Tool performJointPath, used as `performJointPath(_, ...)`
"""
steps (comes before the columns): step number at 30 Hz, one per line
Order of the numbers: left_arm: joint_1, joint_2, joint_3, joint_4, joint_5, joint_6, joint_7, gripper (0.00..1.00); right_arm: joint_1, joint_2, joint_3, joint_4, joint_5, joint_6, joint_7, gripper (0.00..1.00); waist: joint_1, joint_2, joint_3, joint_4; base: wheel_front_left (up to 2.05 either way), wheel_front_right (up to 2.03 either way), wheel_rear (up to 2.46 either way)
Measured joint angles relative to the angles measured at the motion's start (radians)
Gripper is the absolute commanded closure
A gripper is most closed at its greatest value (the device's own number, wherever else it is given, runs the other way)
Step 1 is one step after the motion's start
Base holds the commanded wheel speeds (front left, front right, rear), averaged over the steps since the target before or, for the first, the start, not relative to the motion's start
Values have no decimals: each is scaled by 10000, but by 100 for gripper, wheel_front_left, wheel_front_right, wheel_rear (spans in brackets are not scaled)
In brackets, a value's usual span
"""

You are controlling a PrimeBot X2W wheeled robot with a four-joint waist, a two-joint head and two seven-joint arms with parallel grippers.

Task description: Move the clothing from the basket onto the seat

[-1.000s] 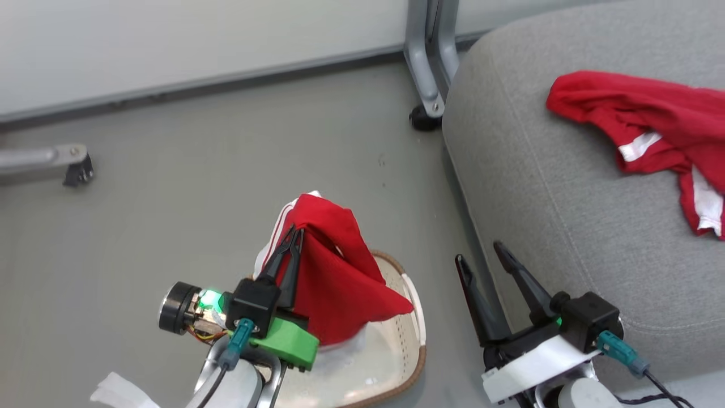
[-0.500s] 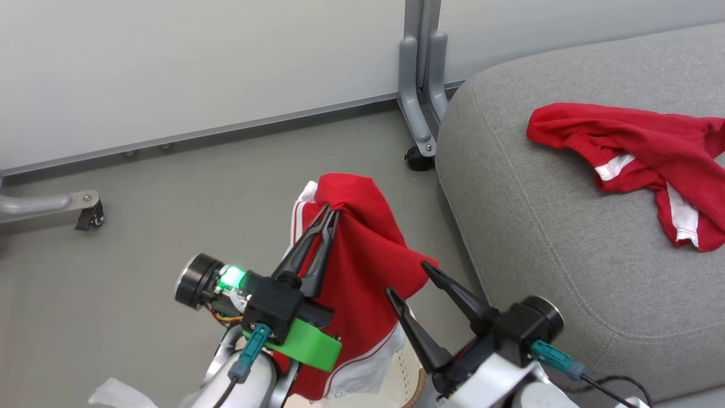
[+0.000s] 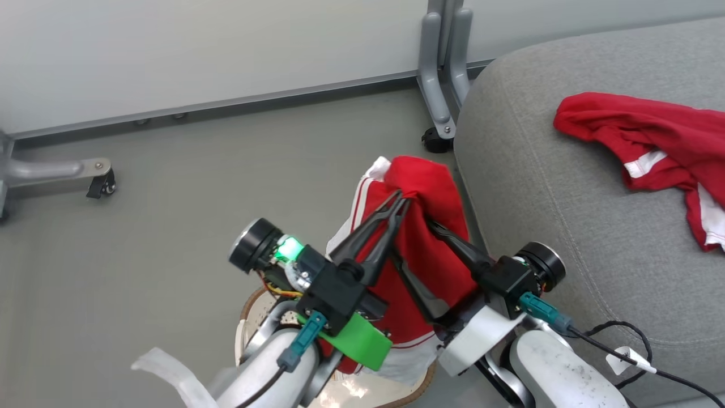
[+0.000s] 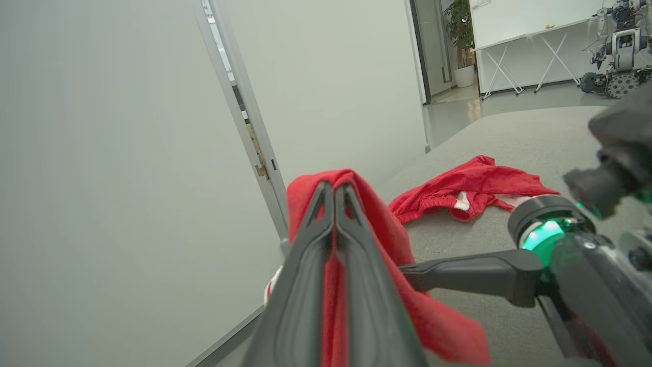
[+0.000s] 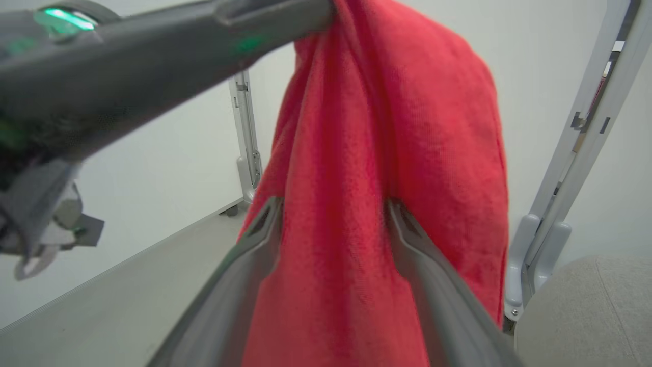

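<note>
My left gripper is shut on a red garment with white stripes, which hangs from its tips above the cream basket. In the left wrist view the shut left gripper pinches a fold of that cloth. My right gripper is open, its fingers straddling the hanging fabric; in its own view the right gripper has cloth between both fingers. A second red garment lies on the grey seat, far right.
A grey metal frame leg with a caster stands against the seat's far corner. Another caster leg sits at the left by the wall. A black cable trails over the seat's near edge. Grey floor spreads to the left.
The left gripper has lifted the garment higher and toward the seat. The right gripper has swung left from beside the seat and now straddles the hanging cloth. The head camera has shifted.
</note>
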Motion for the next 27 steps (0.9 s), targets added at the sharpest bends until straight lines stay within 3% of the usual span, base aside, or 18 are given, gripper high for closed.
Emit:
performJointPath(8,-158,-291,-326,-132,-109,-180,-56,100,352,299,-546,1193,-84,0,0,0,0,0,80,438,0,0,0)
performJointPath(9,-159,-297,-345,-134,-109,-188,-69,100,372,305,-493,1200,-44,0,-2,100,0,0,60,482,0,0,0)
performJointPath(25,23,-136,-155,1108,-625,-59,94,100,672,132,-128,1262,865,0,0,100,0,0,-184,662,0,0,0)
performJointPath(26,23,-138,-159,1160,-639,-31,111,76,686,132,-163,1260,874,0,0,100,0,0,-174,658,0,0,0)
performJointPath(27,24,-140,-157,1200,-646,-2,140,32,698,134,-196,1260,895,0,0,100,0,0,-167,652,0,0,0)
